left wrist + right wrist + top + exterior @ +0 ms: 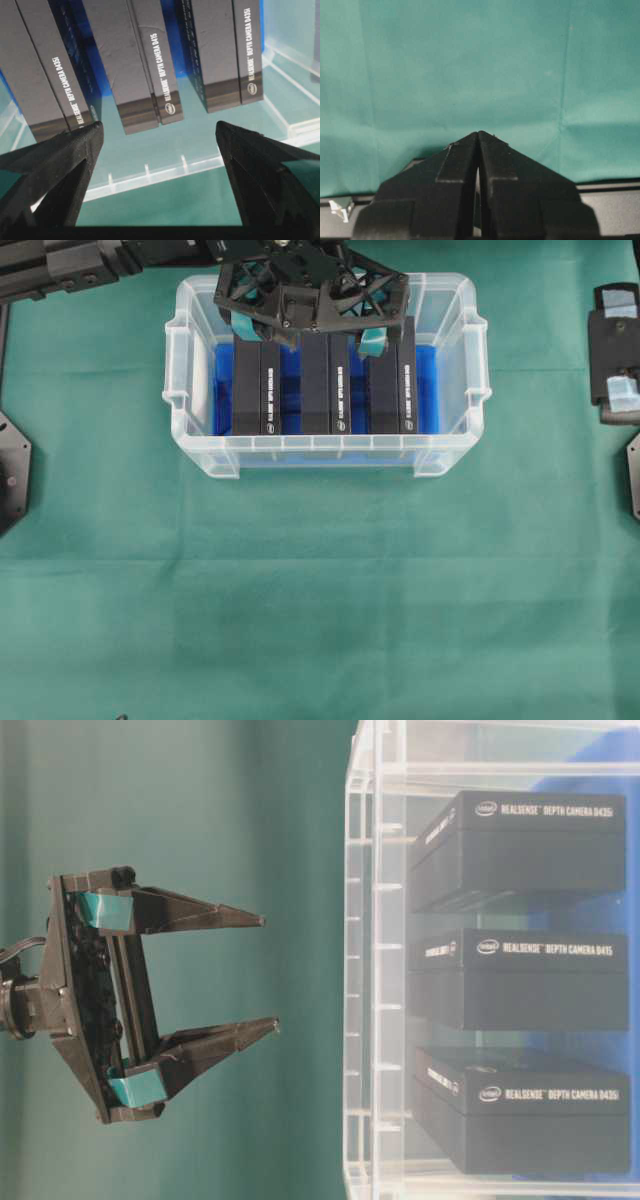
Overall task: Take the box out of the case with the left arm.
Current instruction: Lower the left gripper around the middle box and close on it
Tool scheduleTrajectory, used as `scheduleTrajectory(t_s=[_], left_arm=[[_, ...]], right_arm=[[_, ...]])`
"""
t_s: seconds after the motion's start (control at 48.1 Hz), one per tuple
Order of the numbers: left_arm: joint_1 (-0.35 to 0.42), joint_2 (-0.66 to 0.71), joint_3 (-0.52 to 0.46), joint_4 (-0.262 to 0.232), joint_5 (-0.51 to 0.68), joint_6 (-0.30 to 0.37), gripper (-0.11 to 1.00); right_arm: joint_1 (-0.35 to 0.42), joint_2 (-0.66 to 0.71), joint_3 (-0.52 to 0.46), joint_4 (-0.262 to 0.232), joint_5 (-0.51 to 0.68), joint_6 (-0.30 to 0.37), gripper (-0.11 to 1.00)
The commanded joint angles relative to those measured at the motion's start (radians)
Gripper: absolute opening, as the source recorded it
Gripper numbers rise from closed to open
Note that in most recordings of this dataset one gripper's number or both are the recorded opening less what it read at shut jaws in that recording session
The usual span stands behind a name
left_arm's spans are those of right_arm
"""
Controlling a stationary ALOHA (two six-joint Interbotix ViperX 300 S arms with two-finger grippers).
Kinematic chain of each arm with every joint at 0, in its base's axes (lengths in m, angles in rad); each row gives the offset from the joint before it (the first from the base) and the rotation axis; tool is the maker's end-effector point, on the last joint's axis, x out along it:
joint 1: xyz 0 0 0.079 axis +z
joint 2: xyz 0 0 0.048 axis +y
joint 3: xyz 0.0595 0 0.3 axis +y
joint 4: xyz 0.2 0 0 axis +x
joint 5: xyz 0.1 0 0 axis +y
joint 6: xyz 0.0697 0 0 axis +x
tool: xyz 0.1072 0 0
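The left gripper (311, 322) hangs wide open over the far end of the case (455, 455). Centre it on the middle box (326, 385) (three stand upright, spaced apart), then descend straight.

Printed in white on each of three black boxes standing in the case (362, 970): an oval Intel logo, then "REALSENSE DEPTH CAMERA D435i" on the box nearest one end wall (530, 845) and on the one nearest the opposite wall (530, 1105). On the middle box (525, 975), "REALSENSE DEPTH CAMERA D415". Same lettering repeated along the narrow edges, legible from the left wrist.
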Motion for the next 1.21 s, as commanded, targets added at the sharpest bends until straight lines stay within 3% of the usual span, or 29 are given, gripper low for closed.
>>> scheduleTrajectory(t_s=[0.0,0.665,1.185], left_arm=[[0.005,-0.017,-0.017,-0.002,-0.003,-0.002,0.98],[0.009,-0.018,0.084,0.000,-0.061,-0.009,0.98],[0.018,-0.018,0.249,0.002,-0.270,-0.011,0.98]], right_arm=[[-0.002,-0.002,-0.008,-0.002,-0.005,0.003,0.00],[-0.002,-0.002,0.002,-0.002,-0.005,0.003,0.00],[-0.002,-0.003,0.018,-0.002,-0.038,0.003,0.00]])
